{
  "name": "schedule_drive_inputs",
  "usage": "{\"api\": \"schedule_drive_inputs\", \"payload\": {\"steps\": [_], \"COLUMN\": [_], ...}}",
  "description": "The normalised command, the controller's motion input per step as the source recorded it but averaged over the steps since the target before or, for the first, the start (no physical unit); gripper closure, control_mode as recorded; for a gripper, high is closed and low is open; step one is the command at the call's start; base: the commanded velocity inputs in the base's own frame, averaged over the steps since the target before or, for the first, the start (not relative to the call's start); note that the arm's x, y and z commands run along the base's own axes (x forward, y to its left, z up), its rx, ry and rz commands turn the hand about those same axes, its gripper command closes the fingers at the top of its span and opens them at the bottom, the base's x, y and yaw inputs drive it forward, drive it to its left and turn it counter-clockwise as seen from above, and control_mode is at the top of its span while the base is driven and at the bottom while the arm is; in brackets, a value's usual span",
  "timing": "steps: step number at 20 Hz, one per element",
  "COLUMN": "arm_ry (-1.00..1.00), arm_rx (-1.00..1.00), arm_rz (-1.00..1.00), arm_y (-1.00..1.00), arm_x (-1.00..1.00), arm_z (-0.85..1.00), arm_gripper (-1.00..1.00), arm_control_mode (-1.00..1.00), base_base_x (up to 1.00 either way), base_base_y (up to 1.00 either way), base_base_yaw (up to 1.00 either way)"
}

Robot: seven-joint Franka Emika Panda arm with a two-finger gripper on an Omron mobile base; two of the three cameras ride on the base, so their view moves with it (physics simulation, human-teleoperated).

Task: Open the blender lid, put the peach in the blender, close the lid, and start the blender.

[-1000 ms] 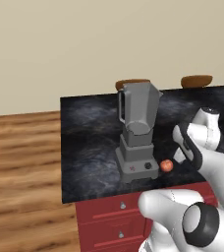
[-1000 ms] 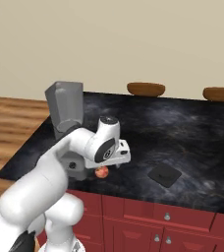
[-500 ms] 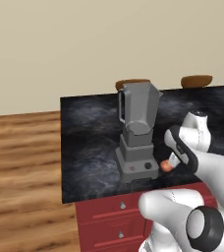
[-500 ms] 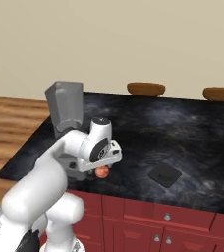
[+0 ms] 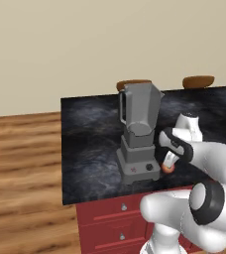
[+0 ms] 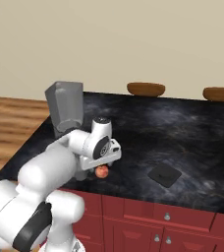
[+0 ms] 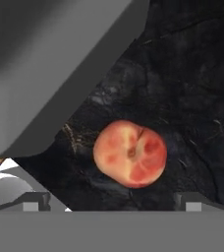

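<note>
The peach (image 7: 130, 153) lies on the dark tabletop (image 6: 192, 133) just beside the front corner of the blender (image 5: 137, 134) base, on the side away from the handle. The gripper (image 7: 111, 199) hangs right above the peach with its jaws released, one tip on each side of the fruit and neither touching it. The lid (image 6: 164, 174) lies flat on the tabletop well apart from the blender, so the jar stands open and the step in hand looks to be picking up the peach. To do it well, I would come straight down so the fruit sits centred between the tips, watching the tip nearer the blender base, which has little room and could nudge the base or roll the fruit. Close low on the roundest part, gently, then lift clear before swinging over the jar's mouth.
</note>
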Motion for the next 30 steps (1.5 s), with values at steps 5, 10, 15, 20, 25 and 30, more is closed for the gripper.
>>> {"api": "schedule_drive_inputs", "payload": {"steps": [5, 10, 15, 20, 25, 30], "arm_ry": [0.03, 0.0, 0.0, 0.0, 0.0, 0.0], "arm_rx": [0.0, 0.0, 0.0, 0.0, 0.0, -0.01], "arm_rz": [0.05, 0.05, 0.05, 0.04, 0.04, 0.01], "arm_y": [0.0, 0.0, 0.0, 0.0, 0.0, 0.07], "arm_x": [0.19, 0.15, 0.01, -0.01, -0.16, -0.03], "arm_z": [-0.27, -0.27, -0.25, -0.28, -0.31, -0.35], "arm_gripper": [-1.0, -1.0, -1.0, -1.0, -1.0, -1.0], "arm_control_mode": [-1.0, -1.0, -1.0, -1.0, -1.0, -1.0], "base_base_x": [0.0, 0.0, 0.0, 0.0, 0.0, 0.0], "base_base_y": [0.0, 0.0, 0.0, 0.0, 0.0, 0.0], "base_base_yaw": [0.0, 0.0, 0.0, 0.0, 0.0, 0.0]}}
